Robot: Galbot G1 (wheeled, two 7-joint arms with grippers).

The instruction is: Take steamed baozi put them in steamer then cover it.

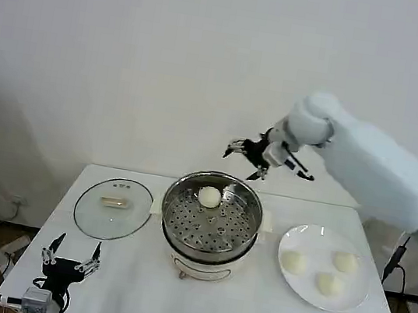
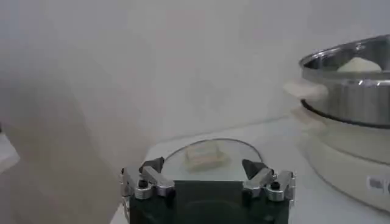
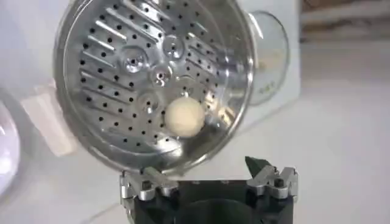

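While raised above the steamer (image 1: 211, 221), right tool (image 1: 265, 159) seems spread open, empty.

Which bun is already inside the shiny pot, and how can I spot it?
Find the shiny steamer in the middle of the white table. On its holey tray, near the far rim, sits one pale round baozi. It is alone there, while the other three buns lie on the white plate beside the pot.

In the left wrist view, the steamer (image 2: 353, 91) is cut off at the right frame edge. Its rim hides most of the steamed baozi (image 2: 359, 64). The left pincer (image 2: 207, 173) hides the cover's (image 2: 201, 159) near edge.
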